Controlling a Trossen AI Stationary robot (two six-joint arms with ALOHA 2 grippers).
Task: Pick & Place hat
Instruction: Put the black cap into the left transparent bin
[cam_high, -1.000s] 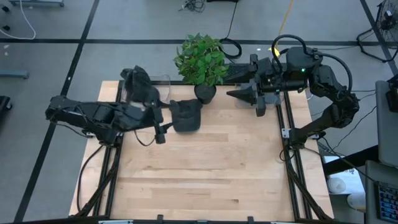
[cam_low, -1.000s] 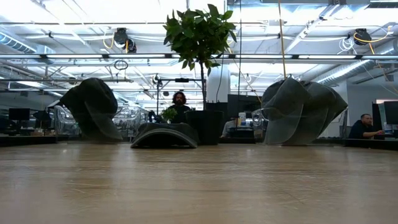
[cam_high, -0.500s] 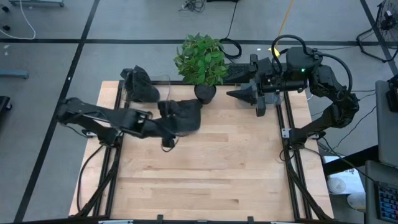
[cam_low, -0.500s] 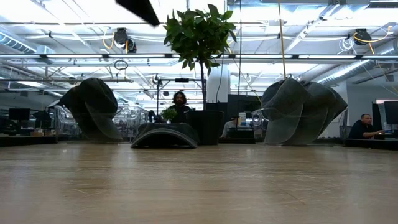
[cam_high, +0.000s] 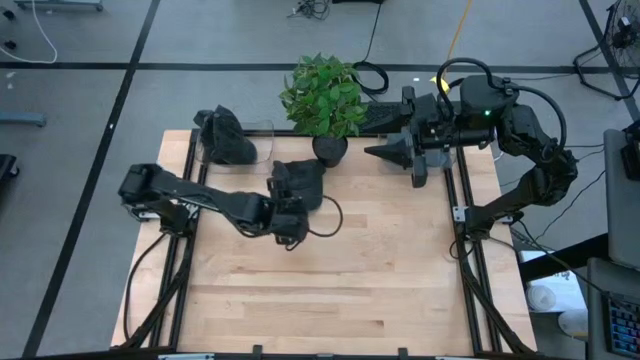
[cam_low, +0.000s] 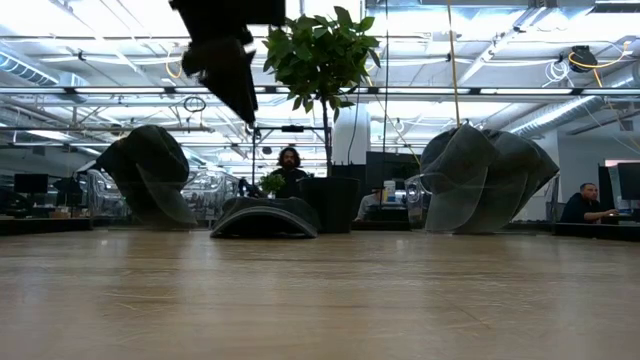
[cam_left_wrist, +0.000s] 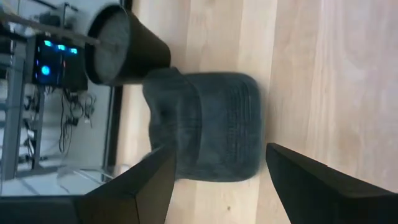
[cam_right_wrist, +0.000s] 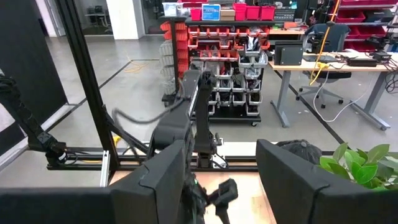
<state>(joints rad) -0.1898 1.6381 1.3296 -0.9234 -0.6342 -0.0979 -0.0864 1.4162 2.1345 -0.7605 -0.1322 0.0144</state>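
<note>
The hat (cam_high: 300, 180) is dark grey and lies flat on the table beside the black plant pot (cam_high: 330, 150). It also shows in the low view (cam_low: 265, 217) and in the left wrist view (cam_left_wrist: 214, 127). My left gripper (cam_high: 290, 228) hangs open in the air on the hat's near side, well above the table (cam_low: 225, 65). In its wrist view (cam_left_wrist: 217, 199) the two fingers frame the hat without touching it. My right gripper (cam_high: 400, 150) waits open at the far right of the table (cam_right_wrist: 221, 199).
A leafy plant (cam_high: 322, 95) stands in the pot right behind the hat. Dark caps in two clear bins sit along the far edge, one at the left (cam_high: 225, 140) and one at the right (cam_low: 485, 175). Bare wood (cam_high: 340, 290) fills the near half. People sit in the room beyond.
My left arm has lowered toward the table. Its gripper now sits just on the near side of the hat and has come down into the top of the low view. The hat has stayed in place.
</note>
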